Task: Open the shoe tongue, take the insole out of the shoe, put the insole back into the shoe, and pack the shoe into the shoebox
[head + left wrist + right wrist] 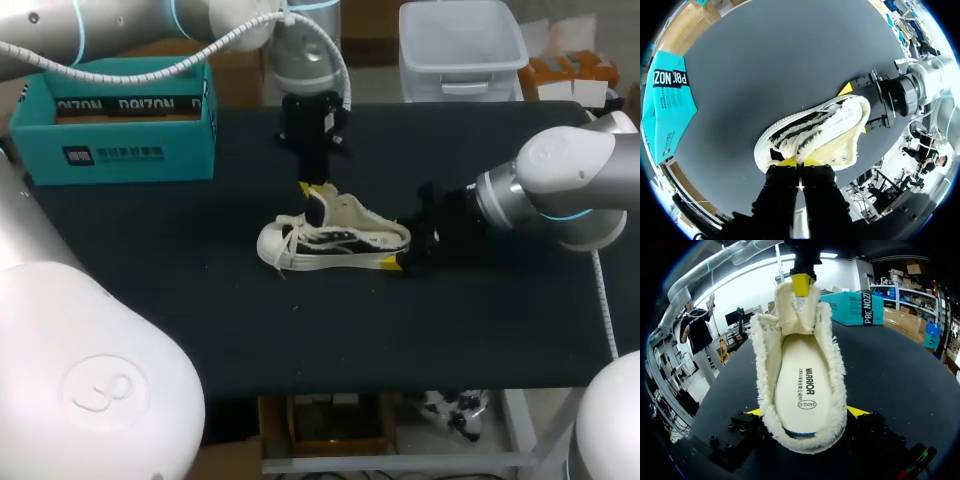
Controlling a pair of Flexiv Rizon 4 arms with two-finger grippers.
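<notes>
We are opening the tongue: our left gripper pinches it upright, while the right gripper clamps the shoe from both sides, mid table. Next, a freed gripper must reach the insole.

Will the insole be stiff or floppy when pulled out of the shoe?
Probably floppy: the insole looks thin and lies flat in the shoe. Likely light. The fuzzy lining may grip it, so the shoe might lift unless the right hand holds it.
</notes>
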